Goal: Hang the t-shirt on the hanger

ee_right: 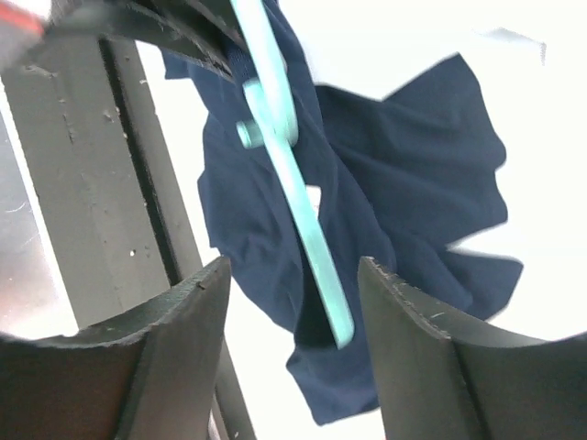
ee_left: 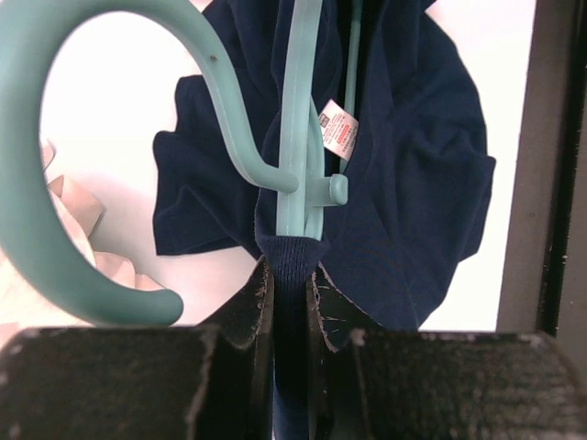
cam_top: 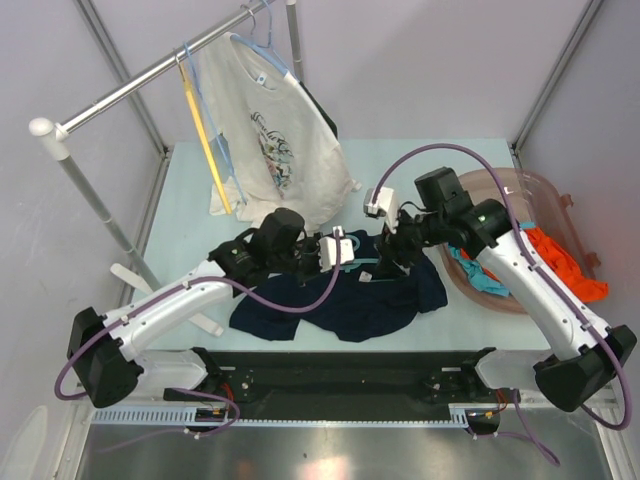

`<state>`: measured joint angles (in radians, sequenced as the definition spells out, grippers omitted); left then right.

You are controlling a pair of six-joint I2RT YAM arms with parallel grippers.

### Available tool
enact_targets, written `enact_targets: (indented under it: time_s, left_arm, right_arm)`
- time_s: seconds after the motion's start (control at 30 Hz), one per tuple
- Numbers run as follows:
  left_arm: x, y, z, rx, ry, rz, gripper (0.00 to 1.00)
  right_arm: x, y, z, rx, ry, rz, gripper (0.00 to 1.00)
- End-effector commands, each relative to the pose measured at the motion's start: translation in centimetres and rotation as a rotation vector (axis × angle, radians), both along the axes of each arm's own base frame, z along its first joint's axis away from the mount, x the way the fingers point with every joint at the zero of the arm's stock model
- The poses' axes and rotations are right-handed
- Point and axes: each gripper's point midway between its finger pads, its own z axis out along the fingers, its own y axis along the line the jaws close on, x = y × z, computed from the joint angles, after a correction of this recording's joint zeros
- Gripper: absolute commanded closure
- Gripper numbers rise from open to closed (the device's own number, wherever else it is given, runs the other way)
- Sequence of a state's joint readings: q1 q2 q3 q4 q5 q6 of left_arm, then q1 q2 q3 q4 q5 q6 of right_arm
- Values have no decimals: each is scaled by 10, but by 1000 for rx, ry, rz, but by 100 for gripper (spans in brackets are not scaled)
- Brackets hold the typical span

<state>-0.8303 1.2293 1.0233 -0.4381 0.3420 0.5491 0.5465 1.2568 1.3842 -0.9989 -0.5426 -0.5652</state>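
Observation:
The navy t-shirt (cam_top: 340, 305) lies crumpled on the table between the arms. My left gripper (cam_top: 338, 250) is shut on its ribbed collar (ee_left: 290, 266), with the white neck label (ee_left: 337, 128) just beyond. The teal hanger (ee_left: 298, 110) runs into the collar right at the jaws, and its hook (ee_left: 37, 183) curves off to the left. My right gripper (cam_top: 395, 252) is open. In the right wrist view one hanger arm (ee_right: 316, 247) ends between the open fingers (ee_right: 197, 312) without touching them, with the t-shirt (ee_right: 404, 165) hanging below it.
A white printed t-shirt (cam_top: 275, 140) and a yellow hanger (cam_top: 208, 150) hang from the metal rail (cam_top: 150, 75) at the back left. A pink basin (cam_top: 520, 190) with an orange garment (cam_top: 570, 265) stands at the right. A black strip (cam_top: 340, 375) runs along the near edge.

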Motion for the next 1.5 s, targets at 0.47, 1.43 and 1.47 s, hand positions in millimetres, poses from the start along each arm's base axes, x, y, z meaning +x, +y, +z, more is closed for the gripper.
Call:
enact_targets:
  time_s: [0.47,1.43,1.47]
  left_arm:
    - [-22,-10,30,-151,23,-64,100]
    - [-11,63,85,-327,5,95,25]
    - [-12,64,90,-344,-6,101,22]
  right_arm:
    - [6,45,-42,73,49,134,74]
    - [33,-35,52,101,-149,-179,100]
    - [37,-38,57,96,-160,-213,100]
